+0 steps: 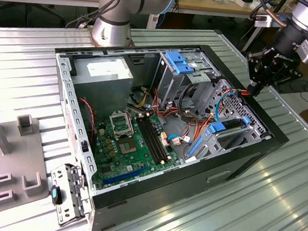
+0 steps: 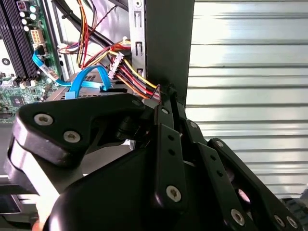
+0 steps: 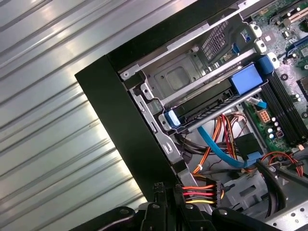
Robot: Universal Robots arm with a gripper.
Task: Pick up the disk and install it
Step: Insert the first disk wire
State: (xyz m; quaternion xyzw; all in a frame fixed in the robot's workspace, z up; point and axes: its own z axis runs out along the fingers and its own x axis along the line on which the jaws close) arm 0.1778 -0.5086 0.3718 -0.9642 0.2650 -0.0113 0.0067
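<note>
"While the black two-finger gripper [image 1: 254, 88] hangs at the rim of the open black computer case [image 1: 190, 193], where is the disk [image 1: 229, 126], that flat dark-grey hard drive with bright blue plastic rails?" the trainee asks.

"Low in the case's corner at the exterior view's right. It lies in a metal bay with a blue tab at each end, apart from the gripper," the technician says.

"And the hand?"

"Its fingers [image 2: 163, 134] look drawn together, with no disk between them. A bundle of red, yellow and black wires [image 3: 198, 192] ends right at the tips; whether any wire is pinched, I cannot tell."

"How will the disk handle?"

"My guess is stiff, dense for its size, smooth on its faces and unkind to knocks. The rails probably flex a little, so I would grip across the two long edges near the middle, away from the thin blue cable [image 3: 219, 144] running close by."

"What does each view add?"

"The exterior view sets gripper, disk, green motherboard [image 1: 108, 163] and ribbed metal table [image 1: 281, 215] in one layout — so the gap between hand and disk reads. The first wrist view brings the tabs and the bay's metal wall close, and the second wrist view gives the finger linkage."
</note>
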